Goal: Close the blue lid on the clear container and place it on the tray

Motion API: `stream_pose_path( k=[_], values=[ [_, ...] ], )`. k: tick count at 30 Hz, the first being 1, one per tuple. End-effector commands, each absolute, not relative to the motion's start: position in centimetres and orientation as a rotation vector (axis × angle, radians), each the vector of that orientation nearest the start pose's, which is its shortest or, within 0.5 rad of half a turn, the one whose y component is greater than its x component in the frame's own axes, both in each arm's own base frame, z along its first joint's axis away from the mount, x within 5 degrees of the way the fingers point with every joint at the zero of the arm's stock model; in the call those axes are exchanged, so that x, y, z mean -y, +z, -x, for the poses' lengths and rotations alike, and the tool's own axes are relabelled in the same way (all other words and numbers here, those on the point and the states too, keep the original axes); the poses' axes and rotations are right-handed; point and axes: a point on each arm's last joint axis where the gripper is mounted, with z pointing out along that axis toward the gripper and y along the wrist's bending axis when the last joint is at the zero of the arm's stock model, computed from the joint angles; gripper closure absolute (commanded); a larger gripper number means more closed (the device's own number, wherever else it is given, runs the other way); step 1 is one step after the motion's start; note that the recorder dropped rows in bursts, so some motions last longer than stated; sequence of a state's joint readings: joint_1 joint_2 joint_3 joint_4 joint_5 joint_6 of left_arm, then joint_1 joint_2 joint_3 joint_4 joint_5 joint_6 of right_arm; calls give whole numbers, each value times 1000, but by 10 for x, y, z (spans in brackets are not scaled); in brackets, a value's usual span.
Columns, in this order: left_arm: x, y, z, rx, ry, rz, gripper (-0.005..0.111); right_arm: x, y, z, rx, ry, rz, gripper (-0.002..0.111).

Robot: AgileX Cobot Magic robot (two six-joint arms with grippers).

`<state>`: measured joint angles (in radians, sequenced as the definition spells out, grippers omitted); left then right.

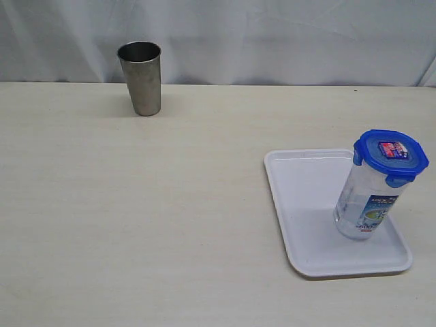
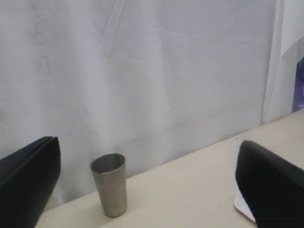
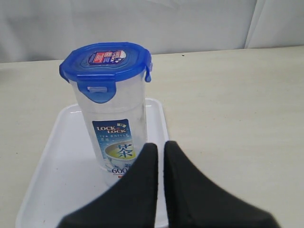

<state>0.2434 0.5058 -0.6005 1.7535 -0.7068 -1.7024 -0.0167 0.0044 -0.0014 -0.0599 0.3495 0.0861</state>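
Observation:
The clear container (image 1: 368, 201) stands upright on the white tray (image 1: 306, 204), toward its right side, with the blue lid (image 1: 391, 154) sitting on its top. In the right wrist view the container (image 3: 114, 128) and lid (image 3: 105, 62) stand on the tray (image 3: 57, 156) just beyond my right gripper (image 3: 160, 148), whose fingers are shut with nothing between them and apart from the container. My left gripper (image 2: 147, 190) is open and empty, held above the table. Neither gripper shows in the exterior view.
A grey steel cup (image 1: 140, 78) stands at the back left of the table, also seen between the left fingers as the cup (image 2: 110, 184). A white curtain (image 1: 272, 34) hangs behind the table. A corner of the tray (image 2: 243, 207) shows by the left gripper's finger.

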Motion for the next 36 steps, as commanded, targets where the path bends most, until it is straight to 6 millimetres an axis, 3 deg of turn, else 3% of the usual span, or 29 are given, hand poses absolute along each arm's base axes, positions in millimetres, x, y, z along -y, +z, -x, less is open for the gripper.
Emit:
stream_pose_path(
  k=[1,6,36],
  values=[
    [38,345,-91,-1530,-362,-367,14,3,182,-53,-1827,-14,-58,104],
    [40,334,-91,-1565,-386,-388,14,3,182,-53,-1827,-14,-58,104],
    [41,333,-90,-1564,-394,-401,14,3,182,-53,-1827,-14,-58,104]
  ],
)
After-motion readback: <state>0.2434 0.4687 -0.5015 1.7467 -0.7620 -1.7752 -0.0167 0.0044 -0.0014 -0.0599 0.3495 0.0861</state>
